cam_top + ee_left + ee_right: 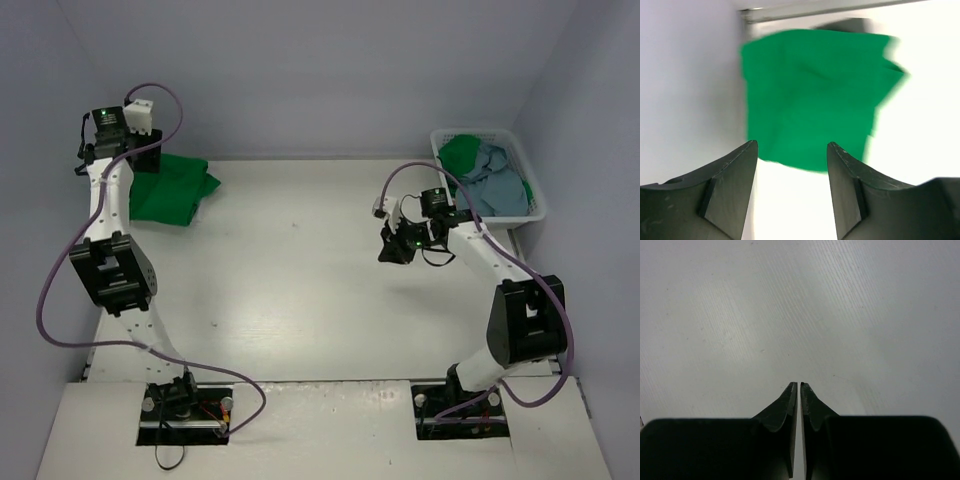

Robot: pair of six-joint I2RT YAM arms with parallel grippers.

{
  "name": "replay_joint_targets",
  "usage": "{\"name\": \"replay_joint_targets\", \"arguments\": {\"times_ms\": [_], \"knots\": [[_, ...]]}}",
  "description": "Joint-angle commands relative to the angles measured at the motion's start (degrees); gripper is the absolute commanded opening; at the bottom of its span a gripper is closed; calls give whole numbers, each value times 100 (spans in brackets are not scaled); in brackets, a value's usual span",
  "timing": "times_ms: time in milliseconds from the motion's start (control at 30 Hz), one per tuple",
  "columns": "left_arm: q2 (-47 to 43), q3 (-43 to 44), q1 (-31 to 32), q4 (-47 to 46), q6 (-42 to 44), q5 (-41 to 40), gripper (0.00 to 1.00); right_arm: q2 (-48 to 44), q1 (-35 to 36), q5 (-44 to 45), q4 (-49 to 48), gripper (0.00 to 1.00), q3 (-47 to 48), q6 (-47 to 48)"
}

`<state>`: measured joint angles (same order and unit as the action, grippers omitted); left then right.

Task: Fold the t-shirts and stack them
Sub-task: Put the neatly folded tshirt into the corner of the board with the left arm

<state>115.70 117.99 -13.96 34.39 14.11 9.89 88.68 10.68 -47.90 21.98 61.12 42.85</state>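
Note:
A bright green t-shirt (178, 190) lies folded at the table's far left corner, filling the upper half of the left wrist view (815, 95). My left gripper (148, 160) hovers over its back edge by the wall, open (792, 145), with nothing between the fingers. My right gripper (392, 248) hangs above bare table right of the middle, its jaws shut and empty (799, 385). Another green t-shirt (461, 154) and a light blue-grey t-shirt (497, 186) lie crumpled in the basket.
The white plastic laundry basket (476, 133) stands at the back right corner against the wall. Walls close in the table at the back and on both sides. The left arm's cable (45, 300) loops off the table's left edge.

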Motion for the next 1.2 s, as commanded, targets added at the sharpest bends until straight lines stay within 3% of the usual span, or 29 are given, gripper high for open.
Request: {"name": "replay_joint_targets", "arguments": {"times_ms": [0,333,467,600,867,933,1167], "knots": [[-1127,-381,-11,-56,-523,1171,52,-535,-145,61,-176,6,58,-101],[-3051,-2122,-11,753,-532,2780,53,-1257,-338,1220,-194,38,40,-1023],[-3422,-2632,-2,1033,-383,3334,53,-1433,-548,1484,-203,45,-100,-1375],[-3580,-2825,24,1956,-84,3870,53,-1731,-960,1407,-203,60,-250,-1692],[-4459,-3799,42,2379,215,3696,53,-1610,-2332,1090,-194,79,-531,-1526],[-4643,-4037,51,2309,189,3696,53,-1521,-2683,1037,-194,99,-584,-1420],[-5206,-4996,42,1764,250,3380,59,-1784,-3405,581,-115,100,-628,-1358]]}}
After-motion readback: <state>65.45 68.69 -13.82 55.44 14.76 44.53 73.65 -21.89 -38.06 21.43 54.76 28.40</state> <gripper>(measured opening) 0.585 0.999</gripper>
